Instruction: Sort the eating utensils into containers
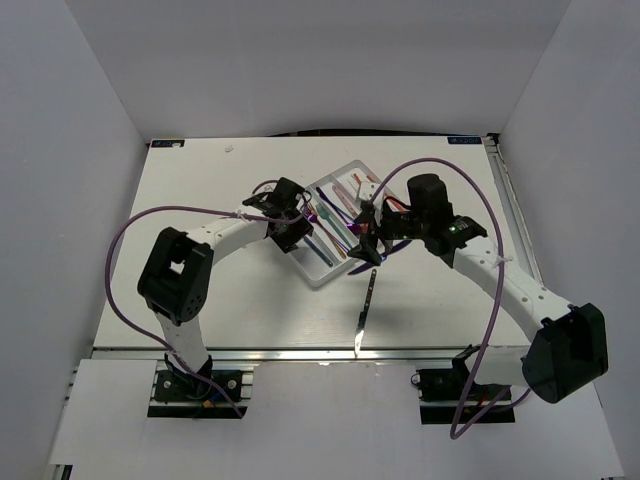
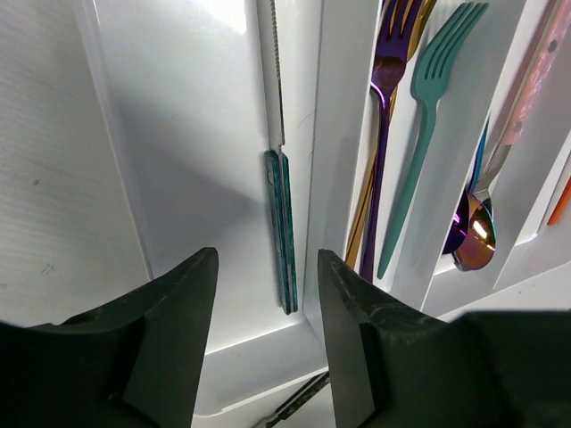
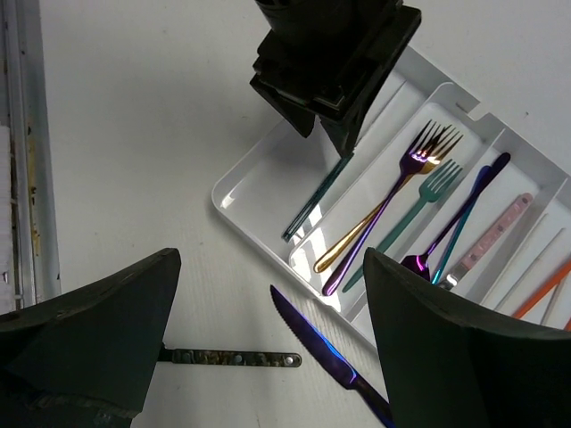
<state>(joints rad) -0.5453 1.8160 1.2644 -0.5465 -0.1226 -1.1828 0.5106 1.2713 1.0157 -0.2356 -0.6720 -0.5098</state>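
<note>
The white cutlery tray lies slantwise at mid-table. My left gripper is open and empty, hovering over the tray's end compartment, where a teal-handled knife lies. The neighbouring compartments hold a purple fork, a teal fork, a purple spoon and a pink-handled utensil. My right gripper is wide open and empty above the table just off the tray's near rim. Below it on the table lie an iridescent purple-blue knife and a dark-handled silver knife, which also shows in the top view.
An orange chopstick lies in the tray's far compartment. The left arm's wrist hangs over the tray. Purple cables loop beside both arms. A metal rail runs along the table's near edge.
</note>
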